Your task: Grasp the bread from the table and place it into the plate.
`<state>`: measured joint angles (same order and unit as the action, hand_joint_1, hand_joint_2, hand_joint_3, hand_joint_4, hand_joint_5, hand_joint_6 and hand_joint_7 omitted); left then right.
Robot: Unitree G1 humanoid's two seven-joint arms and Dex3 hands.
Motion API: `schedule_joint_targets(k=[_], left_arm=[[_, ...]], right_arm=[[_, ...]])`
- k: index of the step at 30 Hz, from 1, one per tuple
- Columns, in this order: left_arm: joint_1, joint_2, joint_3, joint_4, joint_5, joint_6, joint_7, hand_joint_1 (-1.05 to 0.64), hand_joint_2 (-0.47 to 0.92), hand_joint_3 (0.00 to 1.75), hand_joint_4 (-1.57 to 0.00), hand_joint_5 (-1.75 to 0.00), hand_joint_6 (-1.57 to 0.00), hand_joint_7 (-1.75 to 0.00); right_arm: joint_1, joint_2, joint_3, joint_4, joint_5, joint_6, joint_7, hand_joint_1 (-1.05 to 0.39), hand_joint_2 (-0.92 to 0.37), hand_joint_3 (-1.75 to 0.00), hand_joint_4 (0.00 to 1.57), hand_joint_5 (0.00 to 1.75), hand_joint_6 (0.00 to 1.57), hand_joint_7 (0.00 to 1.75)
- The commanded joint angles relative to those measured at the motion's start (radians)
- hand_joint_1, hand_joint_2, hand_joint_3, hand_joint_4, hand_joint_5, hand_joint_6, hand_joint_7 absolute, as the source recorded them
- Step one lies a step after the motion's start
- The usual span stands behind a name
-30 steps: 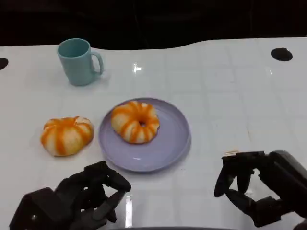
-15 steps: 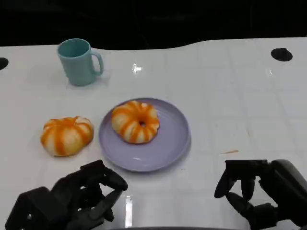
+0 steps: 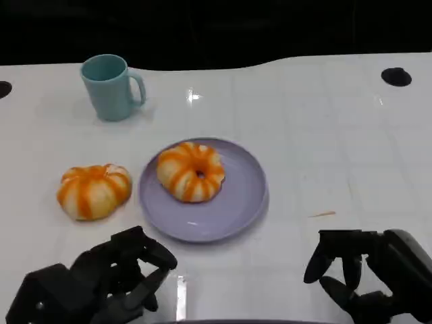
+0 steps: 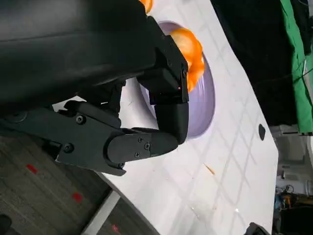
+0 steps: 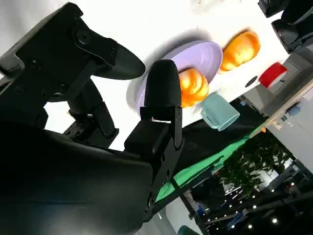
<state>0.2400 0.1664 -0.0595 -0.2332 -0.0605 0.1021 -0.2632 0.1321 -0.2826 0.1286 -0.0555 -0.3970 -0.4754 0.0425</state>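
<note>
So we've got one striped orange bread [image 3: 191, 171] sitting in the lavender plate [image 3: 243, 202] already, the other bread [image 3: 94, 191] waiting on the glossy white table [image 3: 324, 135] just left of it, both our left hand [image 3: 111, 280] and right hand [image 3: 364, 270] empty with fingers closed near the front edge, a teal mug [image 3: 111, 86] further back, dark room behind.

Two breads [image 3: 94, 191] [image 3: 191, 171], one plate [image 3: 239, 202], one mug [image 3: 111, 87]

left hand [image 3: 115, 277] empty, right hand [image 3: 358, 270] empty, fingers closed
</note>
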Motion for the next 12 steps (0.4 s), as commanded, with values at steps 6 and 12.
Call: schedule_joint_targets(k=[6, 12], left_arm=[[-0.003, 0.019, 0.01, 0.013, -0.004, -0.023, -0.016, -0.38, 0.92, 0.47, -0.64, -1.75, -0.59, -1.33], [-0.001, 0.015, 0.011, 0.001, -0.003, -0.001, -0.009, -0.38, 0.92, 0.45, -0.62, -1.75, -0.59, -1.33]], right_arm=[[0.004, -0.01, 0.0, -0.015, -0.003, 0.013, 0.007, -0.11, -0.25, -1.25, 0.96, 1.74, 0.9, 1.23], [-0.001, -0.011, 0.002, -0.007, 0.002, 0.007, 0.008, -0.1, -0.24, -1.24, 0.96, 1.73, 0.9, 1.21]])
